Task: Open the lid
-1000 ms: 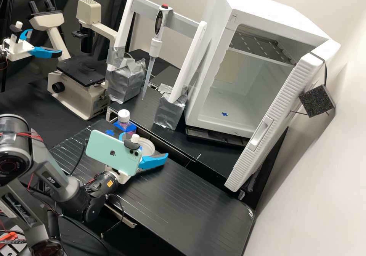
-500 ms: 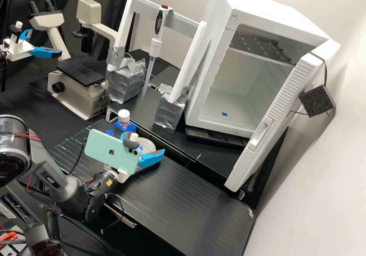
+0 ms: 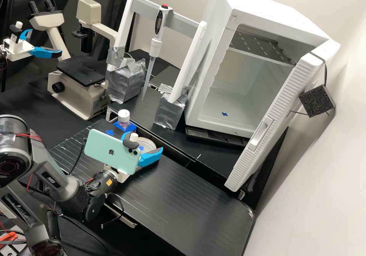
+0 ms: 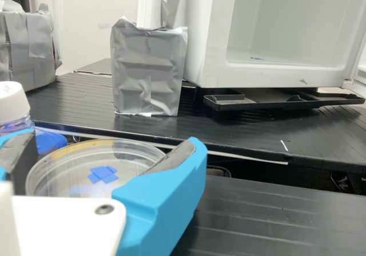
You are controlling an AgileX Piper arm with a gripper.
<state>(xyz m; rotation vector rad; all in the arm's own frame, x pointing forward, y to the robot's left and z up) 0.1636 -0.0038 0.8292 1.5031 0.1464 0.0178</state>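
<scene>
The gripper is low over the black ridged counter, its blue fingers on either side of a clear round petri dish. I cannot tell whether either finger touches the dish's wall. The dish lies flat on the counter, and a blue cross mark shows within its rim (I cannot make out the lid separately from the base). A mint-green phone is mounted at the gripper.

Just beside the dish stands a white-capped bottle in a blue holder, upright. A second blue cross is on the counter near that bottle. Behind, a white stand with silver-wrapped feet holds a pipette tip down (a red button tops it). Beyond are a beige microscope and a white cabinet, its ribbed door swung open.
</scene>
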